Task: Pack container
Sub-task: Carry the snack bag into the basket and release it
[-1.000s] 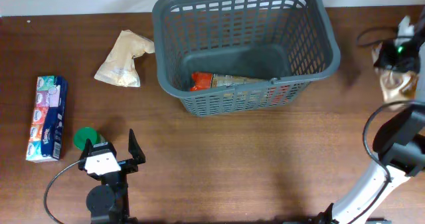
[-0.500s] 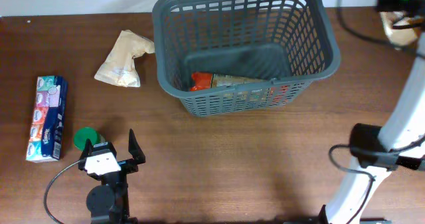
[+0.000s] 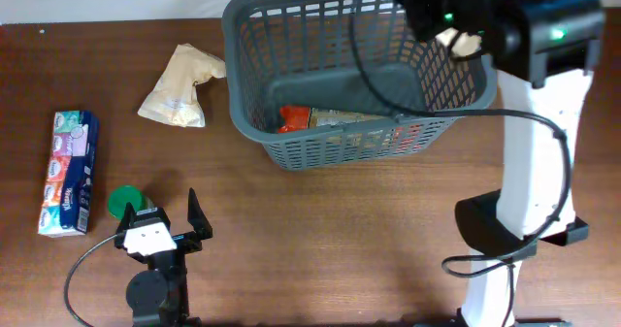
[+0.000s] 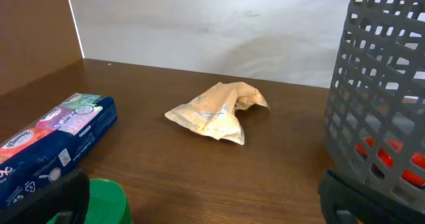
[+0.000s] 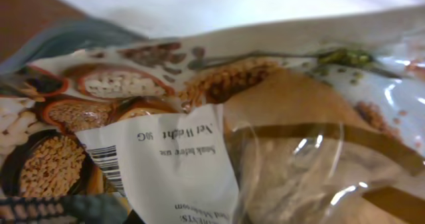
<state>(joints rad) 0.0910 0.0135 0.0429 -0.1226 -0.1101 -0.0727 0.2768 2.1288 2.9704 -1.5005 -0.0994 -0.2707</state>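
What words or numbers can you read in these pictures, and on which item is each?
"Net Weight: 90G", upside down, on the white label of the grain packet.
Other lines on that label: too blurred.
Print on the blue tissue pack: "Kleenex".
Print on the beige bag: unreadable.

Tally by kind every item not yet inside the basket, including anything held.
Beige crinkled plastic pouch: 1
Blue rectangular tissue pack: 1
Green round lid: 1
Grain-print plastic packet, held: 1
Total: 4
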